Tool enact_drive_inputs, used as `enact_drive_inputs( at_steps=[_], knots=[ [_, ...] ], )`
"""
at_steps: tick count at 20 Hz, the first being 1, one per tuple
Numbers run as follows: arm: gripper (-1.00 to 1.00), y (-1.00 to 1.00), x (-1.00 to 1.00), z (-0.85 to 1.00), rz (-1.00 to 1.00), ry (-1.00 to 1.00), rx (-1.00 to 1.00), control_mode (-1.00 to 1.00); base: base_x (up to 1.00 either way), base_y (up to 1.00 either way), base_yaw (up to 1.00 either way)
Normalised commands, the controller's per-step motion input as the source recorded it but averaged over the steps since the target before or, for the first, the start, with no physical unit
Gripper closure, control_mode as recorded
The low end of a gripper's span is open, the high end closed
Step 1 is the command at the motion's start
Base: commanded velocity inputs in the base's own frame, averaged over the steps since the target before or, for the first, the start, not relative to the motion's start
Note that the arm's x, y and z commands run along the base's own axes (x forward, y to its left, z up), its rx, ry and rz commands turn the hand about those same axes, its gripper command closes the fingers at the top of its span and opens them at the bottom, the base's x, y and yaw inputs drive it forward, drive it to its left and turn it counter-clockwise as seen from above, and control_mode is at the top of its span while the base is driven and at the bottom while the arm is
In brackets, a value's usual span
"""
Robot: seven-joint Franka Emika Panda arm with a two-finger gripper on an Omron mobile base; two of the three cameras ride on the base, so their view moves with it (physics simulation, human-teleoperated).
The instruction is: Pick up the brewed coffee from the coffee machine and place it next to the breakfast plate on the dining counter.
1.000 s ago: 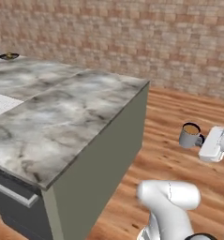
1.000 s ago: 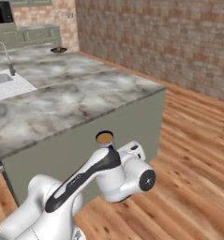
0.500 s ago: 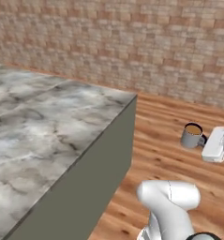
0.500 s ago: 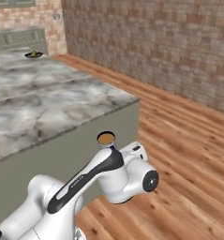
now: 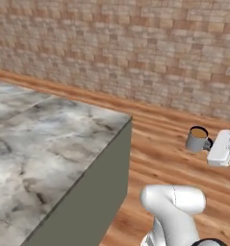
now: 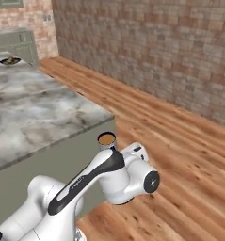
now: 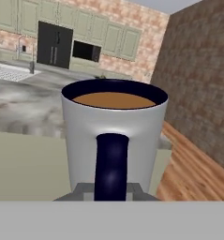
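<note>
Grey mug point(image 5: 197, 139) w/ coffee, upright so no spill, pincer point(image 5: 213, 145) closed on handle side. Counter point(image 5: 49, 144) beside pincer; plate point(image 6: 10, 60) far beyond.

Flat, even rendered light, no glare. Soft sheen on the mug point(image 7: 114, 140); the worktop point(image 5: 44, 144) beside it looks slightly blurred, its side shaded.

You find no legible text, label, brand, number or sign on any surface shown here.
</note>
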Motion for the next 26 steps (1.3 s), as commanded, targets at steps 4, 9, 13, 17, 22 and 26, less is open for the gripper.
enact_drive_inputs(
  at_steps=[4,9,13,17,22,26],
  knots=[
    [1.0,0.0,0.0,0.0,0.0,0.0,0.0,1.0,1.0,-0.24,0.05],
    [1.0,0.0,0.0,0.0,0.0,0.0,0.0,1.0,1.0,-0.18,0.08],
    [1.0,0.0,0.0,0.0,0.0,0.0,0.0,1.0,1.0,-0.26,0.11],
    [1.0,0.0,0.0,0.0,0.0,0.0,0.0,1.0,1.0,-0.31,0.2],
    [1.0,0.0,0.0,0.0,0.0,0.0,0.0,1.0,1.0,-0.38,0.35],
    [1.0,0.0,0.0,0.0,0.0,0.0,0.0,1.0,1.0,-0.36,0.48]
  ],
)
